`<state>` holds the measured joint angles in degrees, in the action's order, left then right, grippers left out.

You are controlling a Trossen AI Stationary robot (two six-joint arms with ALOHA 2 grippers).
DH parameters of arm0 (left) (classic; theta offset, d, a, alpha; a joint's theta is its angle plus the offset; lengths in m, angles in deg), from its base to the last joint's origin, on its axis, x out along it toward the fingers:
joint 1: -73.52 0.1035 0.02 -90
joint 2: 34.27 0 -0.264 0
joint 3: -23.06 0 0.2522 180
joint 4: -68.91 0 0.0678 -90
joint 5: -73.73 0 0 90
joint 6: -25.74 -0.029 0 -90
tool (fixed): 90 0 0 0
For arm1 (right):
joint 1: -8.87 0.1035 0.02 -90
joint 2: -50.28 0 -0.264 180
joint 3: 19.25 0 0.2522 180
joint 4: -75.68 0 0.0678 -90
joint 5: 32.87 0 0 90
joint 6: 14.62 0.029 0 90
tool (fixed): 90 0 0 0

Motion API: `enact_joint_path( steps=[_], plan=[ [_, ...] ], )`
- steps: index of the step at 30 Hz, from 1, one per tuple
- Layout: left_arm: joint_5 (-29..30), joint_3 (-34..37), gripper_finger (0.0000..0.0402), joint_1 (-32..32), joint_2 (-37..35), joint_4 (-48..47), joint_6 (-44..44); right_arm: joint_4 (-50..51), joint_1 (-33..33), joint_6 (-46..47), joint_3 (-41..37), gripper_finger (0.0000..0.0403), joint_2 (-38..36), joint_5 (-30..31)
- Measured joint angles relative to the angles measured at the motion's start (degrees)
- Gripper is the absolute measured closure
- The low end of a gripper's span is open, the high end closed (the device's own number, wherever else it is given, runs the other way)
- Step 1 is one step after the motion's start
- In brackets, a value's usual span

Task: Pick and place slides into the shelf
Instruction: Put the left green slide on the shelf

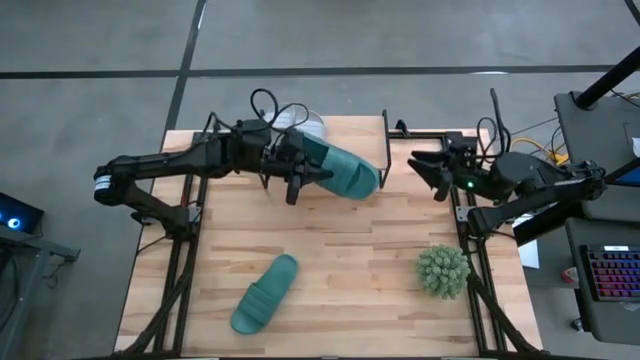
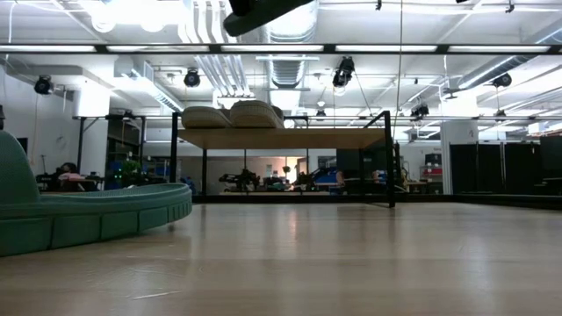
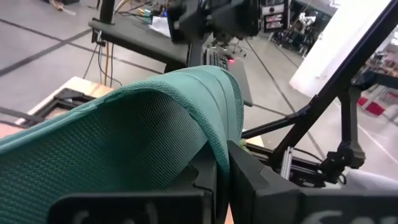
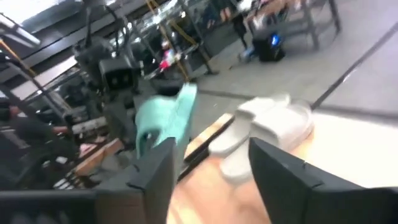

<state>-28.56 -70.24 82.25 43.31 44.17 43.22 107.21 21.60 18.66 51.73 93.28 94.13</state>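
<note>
Gripping a teal slide [image 1: 345, 171] above the shelf [image 1: 355, 135], left end effector [image 1: 298, 172] clamped, right end effector [image 1: 428, 170] apart, plant ball [image 1: 443, 271] nearby.

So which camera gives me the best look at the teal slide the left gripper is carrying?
High view: the held teal slide shows whole in the left gripper. Left wrist shows only part of it, close up; right wrist shows it small; low view hardly shows it.
</note>
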Motion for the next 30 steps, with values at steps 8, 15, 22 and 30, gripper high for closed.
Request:
enact_joint_path(
  steps=[8,15,22,30],
  plan=[
    [0.75,-2.00,0.0401,0.00,0.02,-1.12,-1.73,2.69,0.00,12.06,0.65,0.0123,2.66,-7.62],
    [0.76,-1.67,0.0401,-0.10,0.07,-4.40,-4.23,2.68,-0.73,15.77,0.65,0.0098,4.07,-11.67],
    [0.72,-1.67,0.0402,-0.13,0.07,-4.75,-4.38,2.26,-4.75,19.25,0.65,0.0100,6.42,-17.65],
    [0.65,-1.65,0.0402,-0.15,0.07,-4.66,-4.39,-3.20,-8.26,16.84,0.65,0.0106,10.12,-22.69]
  ],
)
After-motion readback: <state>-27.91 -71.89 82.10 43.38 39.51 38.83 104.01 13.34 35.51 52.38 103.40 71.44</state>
